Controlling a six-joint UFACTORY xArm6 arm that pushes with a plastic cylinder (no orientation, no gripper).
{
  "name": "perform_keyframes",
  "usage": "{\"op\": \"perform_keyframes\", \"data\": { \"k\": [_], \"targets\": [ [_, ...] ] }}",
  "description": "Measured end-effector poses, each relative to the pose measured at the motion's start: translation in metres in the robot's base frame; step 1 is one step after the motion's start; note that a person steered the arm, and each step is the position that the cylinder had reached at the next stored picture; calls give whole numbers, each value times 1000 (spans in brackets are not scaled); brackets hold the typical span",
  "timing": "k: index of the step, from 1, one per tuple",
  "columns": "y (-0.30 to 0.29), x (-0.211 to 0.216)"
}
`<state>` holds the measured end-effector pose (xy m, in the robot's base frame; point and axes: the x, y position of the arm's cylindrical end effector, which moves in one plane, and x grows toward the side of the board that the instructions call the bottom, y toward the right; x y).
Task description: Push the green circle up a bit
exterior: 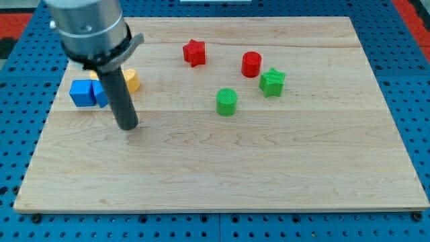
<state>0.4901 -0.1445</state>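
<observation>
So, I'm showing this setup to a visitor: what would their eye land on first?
Probably the big grey arm at the view's top left, its dark rod ending at my tip, just below the blue blocks. Next, the cluster right of centre: green circle, green star, red cylinder and red star.

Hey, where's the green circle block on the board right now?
The green circle block sits right of the wooden board's centre, just below-left of the green star block and below the red cylinder block, far right of my tip.

The rod (pixel 121 94) hides parts of the blue block (pixel 83 93) and the yellow block (pixel 132 80).
</observation>
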Motion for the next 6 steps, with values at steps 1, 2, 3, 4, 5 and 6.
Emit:
{"op": "perform_keyframes", "data": {
  "k": [1, 2, 3, 4, 5, 6],
  "targets": [
    [0, 6],
    [0, 5],
    [1, 3],
    [39, 5],
    [95, 2],
    [130, -14]
  ]
}}
